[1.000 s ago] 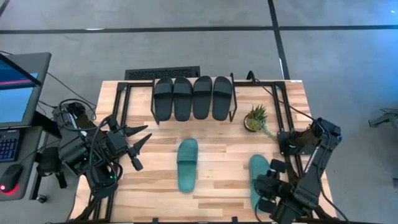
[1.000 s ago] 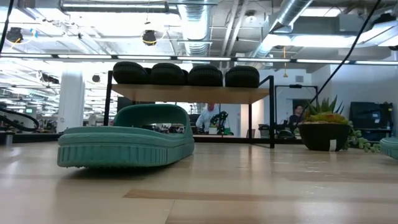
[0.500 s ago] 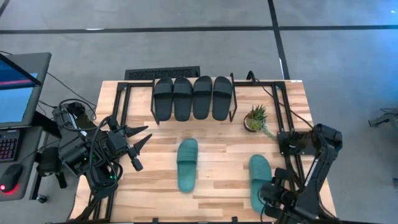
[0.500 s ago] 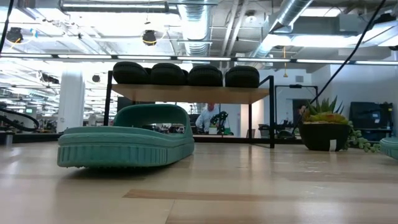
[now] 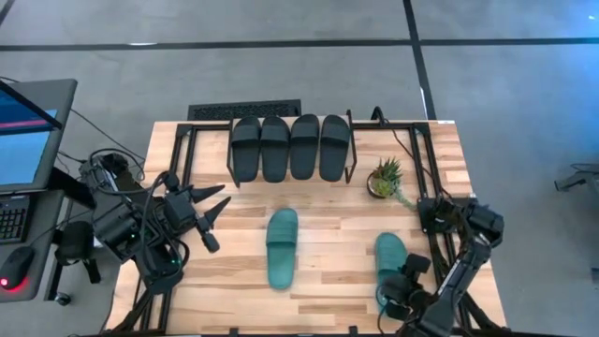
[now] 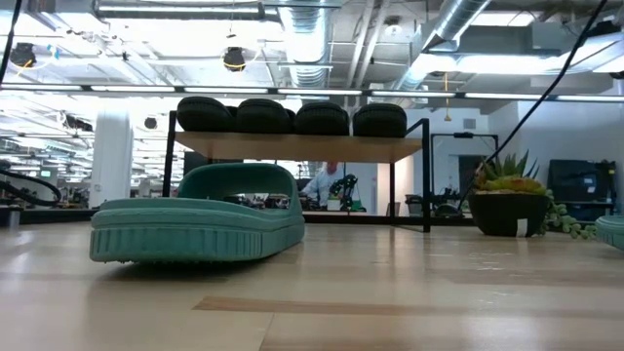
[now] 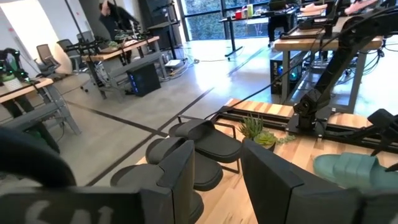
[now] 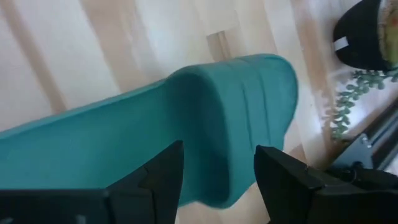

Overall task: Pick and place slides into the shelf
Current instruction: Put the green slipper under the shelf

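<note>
Lighting's pretty even from overhead. In the top-down view the table (image 5: pixel 318 211) is bright, with only soft shadows under the slides. From table height, the ceiling lights (image 6: pixel 292 39) blow out a bit, and the near teal slide (image 6: pixel 195 229) casts a faint shadow. Some glare comes off the floor in the left wrist view, where the end effector's fingers (image 7: pixel 180 177) are soft and dark. In the right wrist view, the wood grain is smeared and the plant (image 8: pixel 367 37) is out of focus.

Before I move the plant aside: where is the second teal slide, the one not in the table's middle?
In the high view the second teal slide lies near the table's right front edge, below the potted plant, with the right gripper over its near end.
</note>
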Available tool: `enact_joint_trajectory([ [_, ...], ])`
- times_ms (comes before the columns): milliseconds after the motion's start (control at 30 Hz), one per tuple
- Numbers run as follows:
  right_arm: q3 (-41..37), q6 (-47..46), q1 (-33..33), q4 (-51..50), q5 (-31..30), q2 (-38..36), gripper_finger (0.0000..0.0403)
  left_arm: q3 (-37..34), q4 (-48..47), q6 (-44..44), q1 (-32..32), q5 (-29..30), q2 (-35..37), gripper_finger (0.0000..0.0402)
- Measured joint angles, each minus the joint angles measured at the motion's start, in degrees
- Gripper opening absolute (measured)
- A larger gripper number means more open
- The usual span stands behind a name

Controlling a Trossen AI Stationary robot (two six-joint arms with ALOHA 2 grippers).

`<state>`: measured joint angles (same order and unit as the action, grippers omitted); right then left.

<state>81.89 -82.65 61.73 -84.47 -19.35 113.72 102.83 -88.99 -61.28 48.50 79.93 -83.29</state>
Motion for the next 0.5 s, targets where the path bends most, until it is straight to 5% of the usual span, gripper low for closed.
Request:
enact_joint_trajectory([
  [500, 0.0, 0.6, -2.6, -3.0, -0.2, 2.9, 0.0171, 0.0, 0.0, 0.0, -0.5, -0.2, -0.3, 0.0122],
])
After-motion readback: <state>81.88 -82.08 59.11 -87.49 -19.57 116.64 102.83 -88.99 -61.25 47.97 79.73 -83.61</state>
